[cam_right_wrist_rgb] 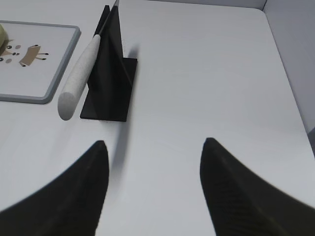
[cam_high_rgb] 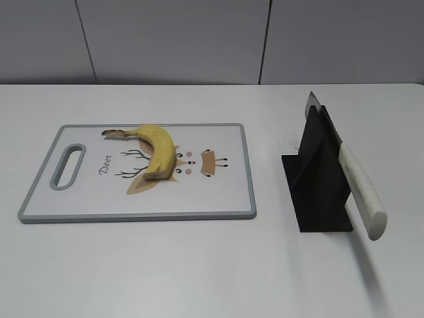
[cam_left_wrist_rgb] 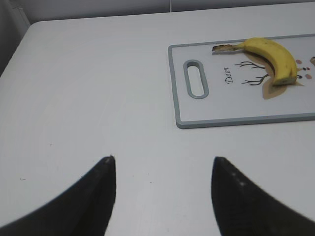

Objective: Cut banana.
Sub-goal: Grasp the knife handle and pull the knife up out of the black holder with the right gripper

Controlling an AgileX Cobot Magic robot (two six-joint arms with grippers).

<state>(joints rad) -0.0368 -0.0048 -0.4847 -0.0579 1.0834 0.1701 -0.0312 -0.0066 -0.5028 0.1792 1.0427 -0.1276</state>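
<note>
Left gripper (cam_left_wrist_rgb: pixel 162 196) jaws spread wide, holding nothing, over bare white tabletop (cam_left_wrist_rgb: pixel 88 88); right gripper (cam_right_wrist_rgb: pixel 152 191) likewise apart and empty. Curved yellow banana (cam_high_rgb: pixel 158 149) lies on the grey-rimmed white rectangular cutting board with deer print (cam_high_rgb: pixel 199 192), stem toward 10 o'clock, cut end toward 6. Knife with pale off-white handle (cam_high_rgb: pixel 361 192) sits in the black angled stand (cam_high_rgb: pixel 318 179), at 3 o'clock from the board, well apart from it

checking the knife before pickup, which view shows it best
The exterior view: the knife shows whole, white handle and blade tip, resting in its black stand. The right wrist view shows mostly the handle; the left wrist view shows none.
</note>
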